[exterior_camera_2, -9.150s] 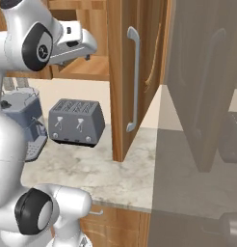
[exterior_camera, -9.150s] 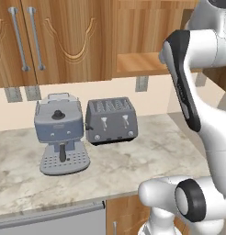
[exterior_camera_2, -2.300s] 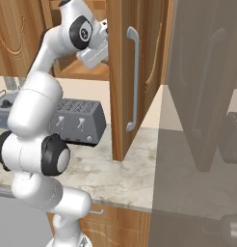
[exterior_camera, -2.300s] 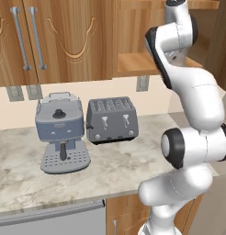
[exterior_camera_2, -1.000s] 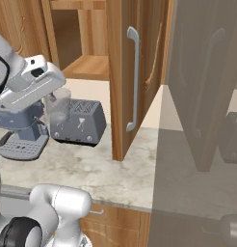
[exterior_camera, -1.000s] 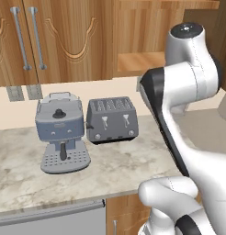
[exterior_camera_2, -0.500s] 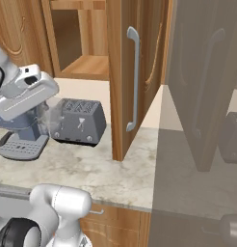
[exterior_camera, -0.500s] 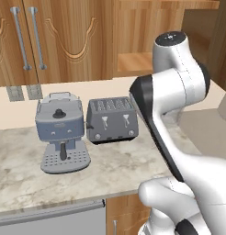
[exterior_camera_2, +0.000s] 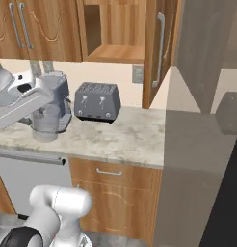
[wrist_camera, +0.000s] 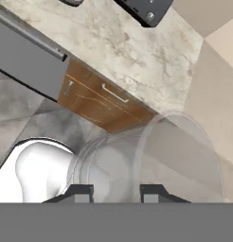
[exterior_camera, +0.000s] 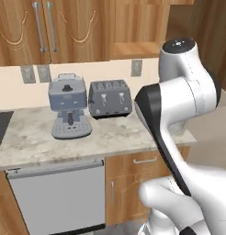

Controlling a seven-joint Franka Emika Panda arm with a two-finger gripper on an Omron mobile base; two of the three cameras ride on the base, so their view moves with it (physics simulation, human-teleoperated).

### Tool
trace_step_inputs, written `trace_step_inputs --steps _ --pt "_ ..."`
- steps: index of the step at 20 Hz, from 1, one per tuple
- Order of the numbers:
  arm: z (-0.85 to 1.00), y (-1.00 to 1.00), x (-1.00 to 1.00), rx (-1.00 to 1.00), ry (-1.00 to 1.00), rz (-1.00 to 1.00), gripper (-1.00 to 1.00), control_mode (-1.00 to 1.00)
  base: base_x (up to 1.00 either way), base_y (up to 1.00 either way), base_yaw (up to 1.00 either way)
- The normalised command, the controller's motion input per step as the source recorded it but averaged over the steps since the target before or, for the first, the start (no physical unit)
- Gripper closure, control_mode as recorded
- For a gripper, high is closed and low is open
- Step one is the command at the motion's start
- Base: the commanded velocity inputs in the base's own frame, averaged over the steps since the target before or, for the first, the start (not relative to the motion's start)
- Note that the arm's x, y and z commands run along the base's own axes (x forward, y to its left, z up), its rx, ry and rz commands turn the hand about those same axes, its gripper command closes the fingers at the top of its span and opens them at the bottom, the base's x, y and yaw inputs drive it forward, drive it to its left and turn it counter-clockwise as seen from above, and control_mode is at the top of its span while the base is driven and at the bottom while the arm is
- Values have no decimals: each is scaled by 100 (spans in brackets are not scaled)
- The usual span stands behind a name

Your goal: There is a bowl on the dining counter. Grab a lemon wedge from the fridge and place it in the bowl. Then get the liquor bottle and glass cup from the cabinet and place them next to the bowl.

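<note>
The gripper [wrist_camera: 116, 193] is holding one clear glass cup [wrist_camera: 151, 165], its jaws standing well apart around the cup's body. The cup is lying between the fingertips, its long axis running sideways across the view. Below it are passing the marble counter [wrist_camera: 137, 56] and one drawer [wrist_camera: 97, 99]. Also standing there are one toaster [exterior_camera: 110, 98] and one coffee machine [exterior_camera: 68, 110]. I'm seeing no bowl, so where it lies from here I cannot tell.
</note>
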Motion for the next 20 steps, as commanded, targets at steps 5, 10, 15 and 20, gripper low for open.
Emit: trace_step_inputs --steps 5,10,15,20 --pt "0 0 0 0 0 0 100 100 -77 59 31" --pt "0 0 0 0 0 0 100 100 -43 59 70" --pt "0 0 0 0 0 0 100 100 -33 51 81" --pt "0 0 0 0 0 0 100 100 -45 46 84"
